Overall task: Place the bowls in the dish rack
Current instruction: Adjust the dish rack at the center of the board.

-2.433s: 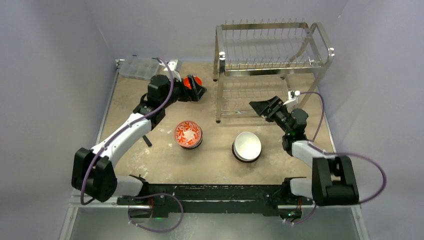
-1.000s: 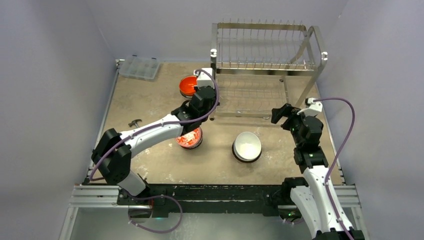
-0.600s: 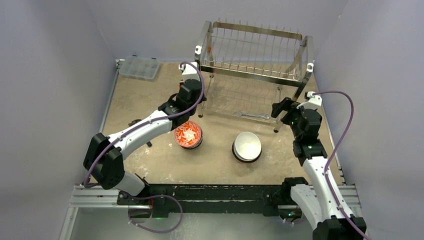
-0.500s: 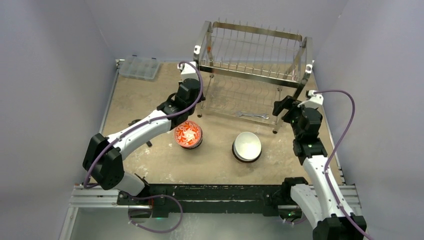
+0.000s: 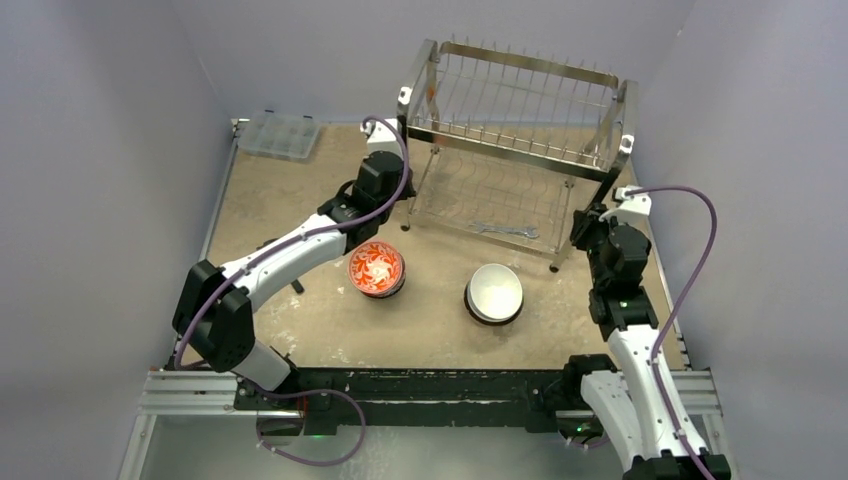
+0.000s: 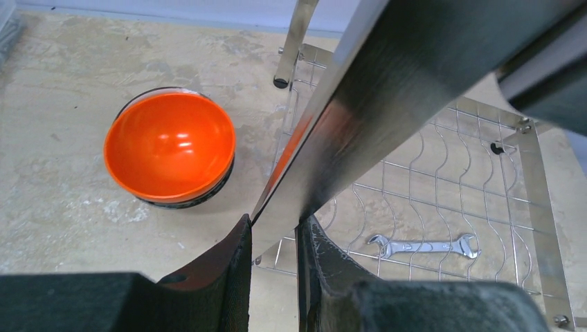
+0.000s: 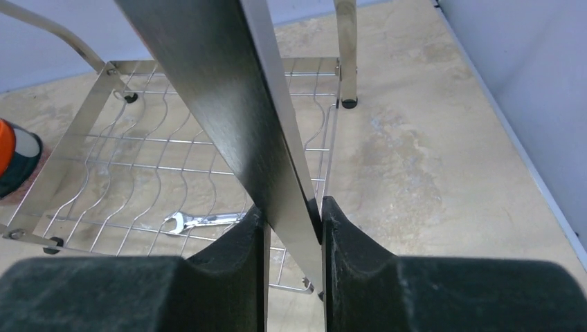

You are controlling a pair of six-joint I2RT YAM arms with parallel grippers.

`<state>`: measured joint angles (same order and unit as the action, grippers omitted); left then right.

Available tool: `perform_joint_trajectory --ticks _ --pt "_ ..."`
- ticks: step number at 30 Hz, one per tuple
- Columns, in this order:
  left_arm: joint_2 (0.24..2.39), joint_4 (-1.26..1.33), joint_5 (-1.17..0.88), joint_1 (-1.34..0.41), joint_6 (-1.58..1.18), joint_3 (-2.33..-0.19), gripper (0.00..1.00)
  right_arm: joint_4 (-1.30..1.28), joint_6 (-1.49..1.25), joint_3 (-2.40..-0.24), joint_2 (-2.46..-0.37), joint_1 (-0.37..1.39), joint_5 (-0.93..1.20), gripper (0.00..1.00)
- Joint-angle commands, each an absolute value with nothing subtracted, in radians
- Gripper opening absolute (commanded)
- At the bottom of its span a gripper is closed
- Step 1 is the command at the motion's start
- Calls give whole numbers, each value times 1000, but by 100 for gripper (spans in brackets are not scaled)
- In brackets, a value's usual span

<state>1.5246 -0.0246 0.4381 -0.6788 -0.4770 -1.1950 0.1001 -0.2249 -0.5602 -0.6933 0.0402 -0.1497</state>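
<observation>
The shiny wire dish rack (image 5: 518, 142) stands skewed at the back of the table. My left gripper (image 5: 392, 196) is shut on its front left leg (image 6: 360, 117), and my right gripper (image 5: 585, 225) is shut on its front right leg (image 7: 228, 97). A red-and-white patterned bowl (image 5: 377, 268) and a white-inside, dark-outside bowl (image 5: 494, 292) sit upright on the table in front of the rack. A plain orange bowl (image 6: 169, 146) rests left of the rack. It is hidden by my left arm in the top view, and its edge (image 7: 8, 155) shows in the right wrist view.
A steel wrench (image 5: 503, 229) lies on the table under the rack's lower tier (image 6: 443, 200). A clear plastic compartment box (image 5: 280, 133) sits at the back left corner. Purple-grey walls close in the table on three sides.
My right gripper has moved onto the rack's front right leg and shut on it. The rack, held by my left gripper, has swung and shifted a little to the left.
</observation>
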Motion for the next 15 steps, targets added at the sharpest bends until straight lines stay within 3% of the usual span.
perform_joint_trajectory --ticks 1,15 --pt "1601 -15 298 -722 -549 -1245 0 157 -396 -567 -642 40 -178 9" --pt "1566 4 383 -772 -608 -1203 0 128 -457 -684 -809 40 -271 9"
